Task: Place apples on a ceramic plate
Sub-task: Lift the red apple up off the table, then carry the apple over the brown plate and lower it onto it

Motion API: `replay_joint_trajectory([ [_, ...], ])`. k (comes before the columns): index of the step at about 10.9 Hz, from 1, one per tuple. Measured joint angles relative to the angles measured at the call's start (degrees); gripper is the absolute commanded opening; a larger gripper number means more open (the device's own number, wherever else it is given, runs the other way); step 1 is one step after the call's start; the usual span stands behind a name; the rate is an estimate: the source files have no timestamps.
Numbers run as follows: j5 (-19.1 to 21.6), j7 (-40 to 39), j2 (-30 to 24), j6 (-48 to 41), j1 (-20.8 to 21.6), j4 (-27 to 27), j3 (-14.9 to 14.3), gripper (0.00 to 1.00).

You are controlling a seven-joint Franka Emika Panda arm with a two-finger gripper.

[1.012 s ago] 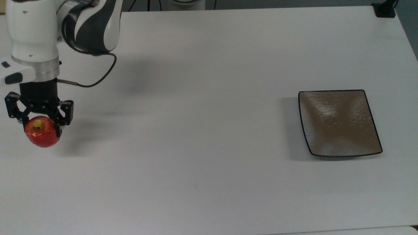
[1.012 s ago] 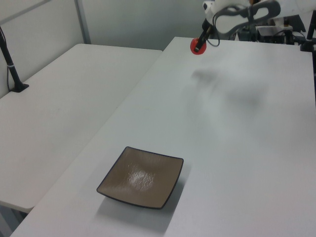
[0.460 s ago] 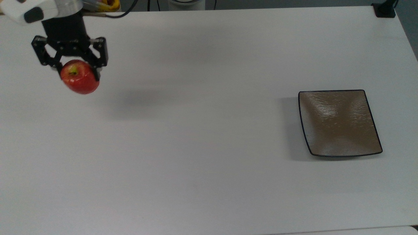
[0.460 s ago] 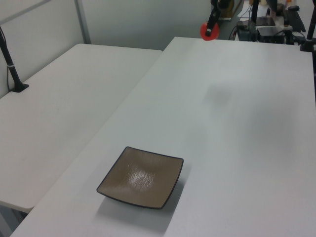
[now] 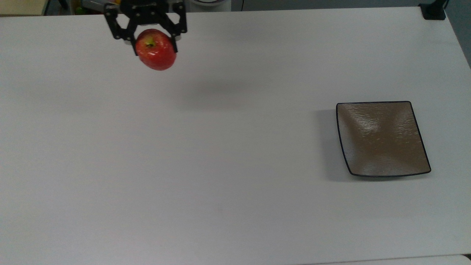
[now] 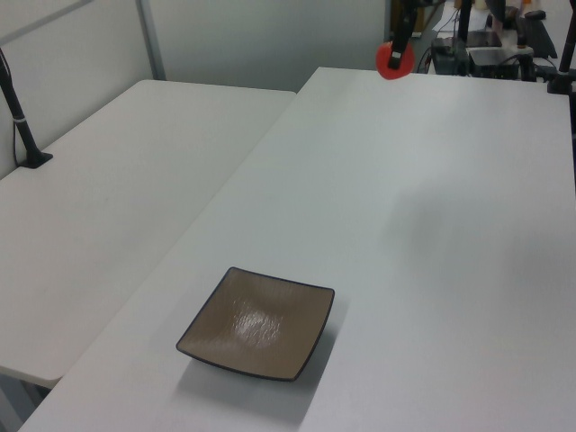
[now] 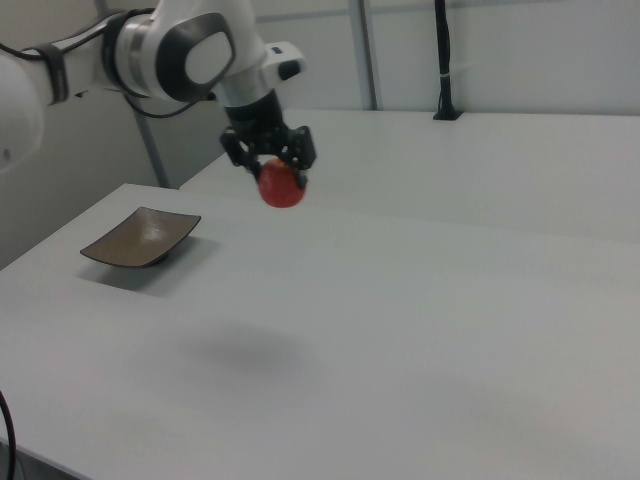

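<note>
The right view takes in the white arm (image 7: 150, 45) from its shoulder joints down to the wrist, bent over and pointing the black claw (image 7: 270, 160) straight down. The top view shows just the claw (image 5: 154, 40) at its upper edge, and here the apple (image 5: 156, 49) turns its yellow-green stem dimple to the camera. In the left view the apple (image 6: 394, 58) is a small red spot at the far end of the bench (image 6: 432, 234).

The claw is clenched on the apple (image 7: 281, 185), a finger on each side, and holds it in the air well above the bench (image 5: 220, 165); a faint shadow lies on the white surface beneath it.

The ceramic plate (image 5: 382, 138) sits bare at the top view's right, well apart from the apple. In the right view the plate (image 7: 140, 238) is at the left, near the bench's edge. A second white table (image 6: 108, 207) stands alongside with a black post (image 6: 20, 117) on it.
</note>
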Motion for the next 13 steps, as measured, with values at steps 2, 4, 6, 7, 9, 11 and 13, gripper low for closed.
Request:
replay_joint_trajectory([
  [2, 0.0, 4.9, -1.4, 0.0, 5.2, -1.9, 0.0, 0.03],
  [4, 0.0, 9.7, -1.4, 0.0, 10.2, -2.1, 0.1, 0.03],
  [6, 0.1, 14.1, -0.8, 2.1, 15.2, -2.2, 0.3, 0.04],
  [7, 0.1, 17.3, 0.3, 5.2, 17.9, -2.4, 0.5, 0.04],
  [9, 0.0, 23.3, 4.3, 12.9, 23.3, -2.0, 0.8, 0.04],
  [11, -0.4, 25.2, 9.2, 19.3, 27.3, -0.6, 1.0, 0.08],
  [13, -1.6, 25.3, 14.0, 24.7, 30.0, 1.0, 1.8, 0.11],
])
